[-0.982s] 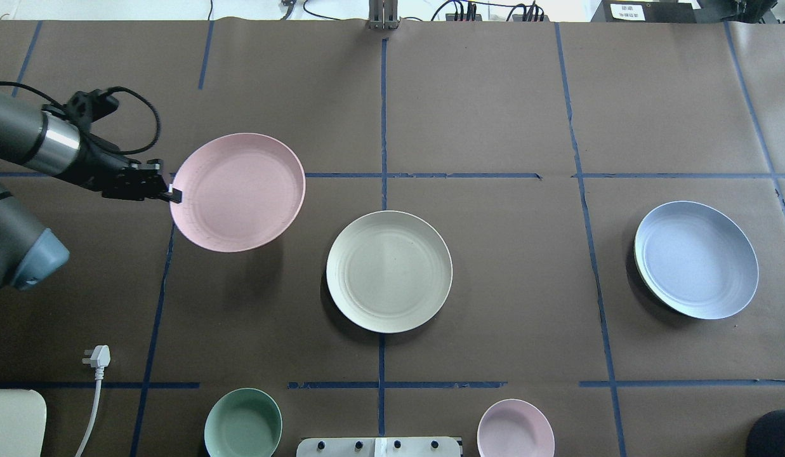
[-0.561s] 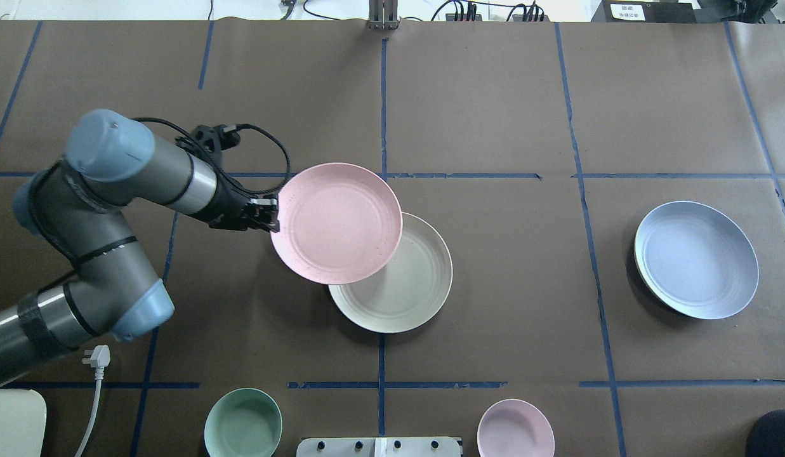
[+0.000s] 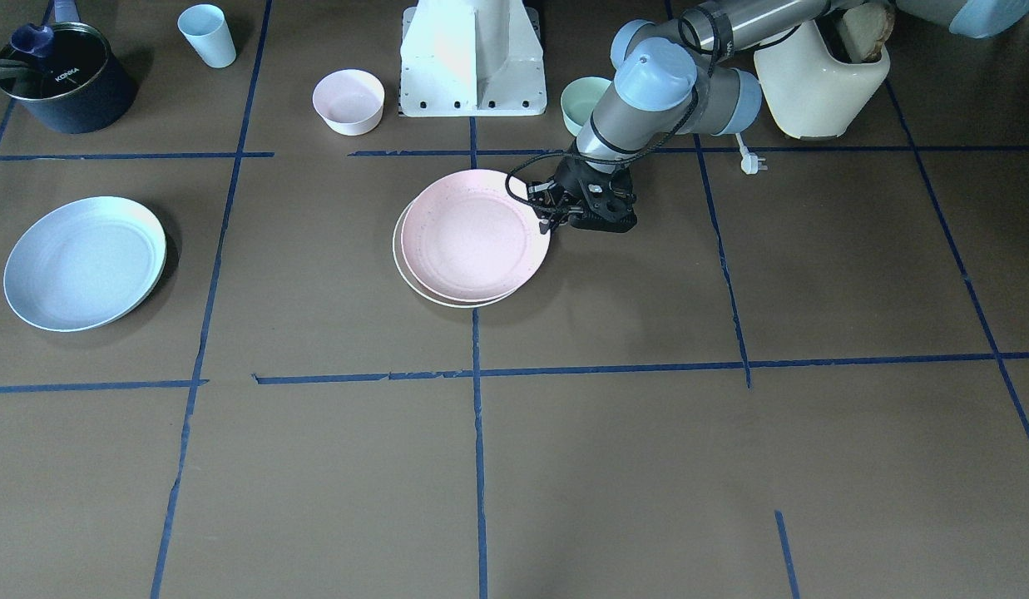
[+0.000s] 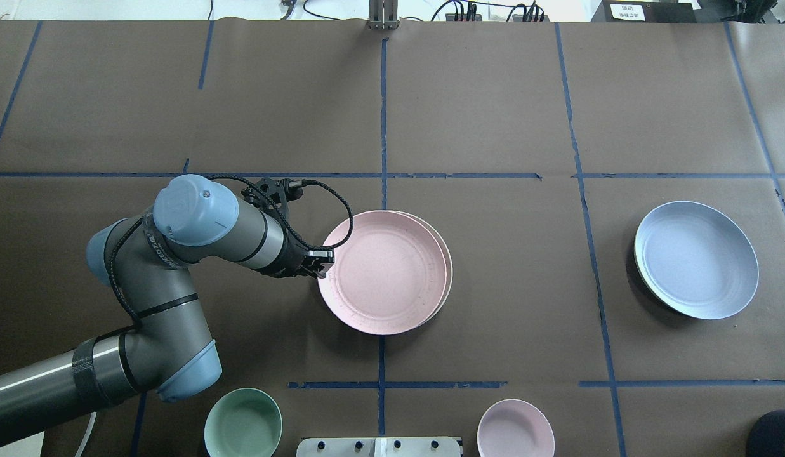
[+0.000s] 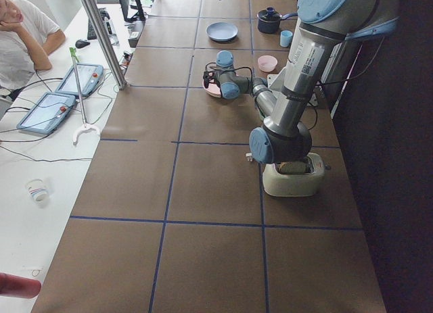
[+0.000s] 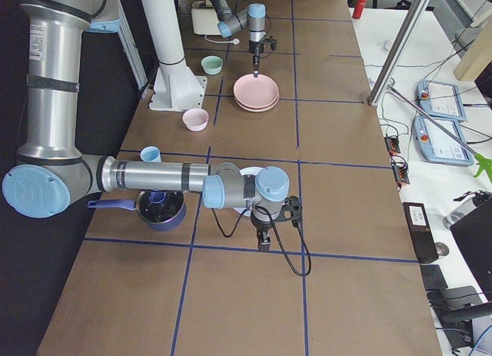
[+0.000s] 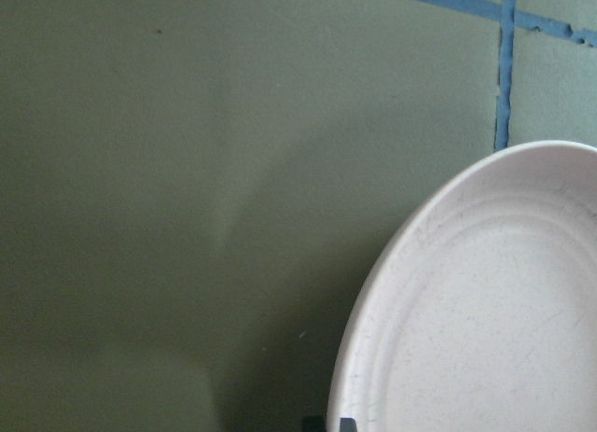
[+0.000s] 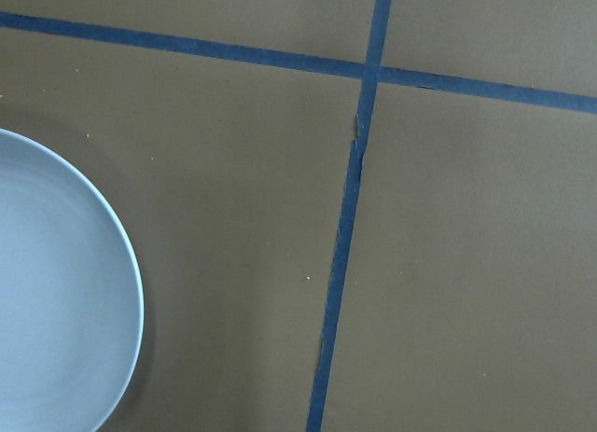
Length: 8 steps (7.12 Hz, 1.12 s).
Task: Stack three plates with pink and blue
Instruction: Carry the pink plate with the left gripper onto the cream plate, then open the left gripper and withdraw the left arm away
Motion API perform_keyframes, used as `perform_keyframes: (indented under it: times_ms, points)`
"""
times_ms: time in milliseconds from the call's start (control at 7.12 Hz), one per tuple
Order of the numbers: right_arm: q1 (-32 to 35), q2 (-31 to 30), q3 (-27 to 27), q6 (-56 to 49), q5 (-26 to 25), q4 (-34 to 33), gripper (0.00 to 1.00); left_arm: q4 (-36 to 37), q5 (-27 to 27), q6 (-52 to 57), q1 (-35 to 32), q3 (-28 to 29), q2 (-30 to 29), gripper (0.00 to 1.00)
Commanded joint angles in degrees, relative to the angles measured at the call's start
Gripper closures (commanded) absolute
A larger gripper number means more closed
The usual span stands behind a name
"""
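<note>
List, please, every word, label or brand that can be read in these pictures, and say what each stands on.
"KONKA": on the lid of the dark pot.
White label on the black box at the table's far edge: print too small to read.
Lettering on the left arm: too blurred to read.
Nothing else bears readable text.

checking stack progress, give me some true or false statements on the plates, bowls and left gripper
1. The pink plate lies on the cream plate. True.
2. The blue plate tops the stack. False: it lies alone, apart from the other two.
3. The left gripper is at the pink plate's rim. True.
4. The green bowl sits inside the pink bowl. False: they stand apart.
</note>
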Motion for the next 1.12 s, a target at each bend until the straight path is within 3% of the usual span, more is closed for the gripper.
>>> perform_keyframes:
  times_ms: [0,281,421,842,982]
  points:
    - [0.00,-0.02,0.00,0.00,0.00,0.00,0.00,-0.05,0.02,0.24,0.65,-0.09,-0.65,0.01]
    - [0.00,0.07,0.26,0.00,0.00,0.00,0.00,2.22,-2.68,4.51,-3.62,-0.87,0.56,0.00]
    - [0.00,0.16,0.44,-0.09,0.00,0.26,0.00,5.63,-8.97,13.69,-10.01,-1.49,2.23,0.00]
    - [-0.09,0.16,0.44,2.36,1.40,2.46,0.00,14.95,-17.36,52.49,-29.61,-1.50,14.24,0.00]
    - [-0.09,0.16,0.79,2.63,2.19,2.55,0.00,15.68,-21.39,66.55,-37.33,-1.67,21.77,0.00]
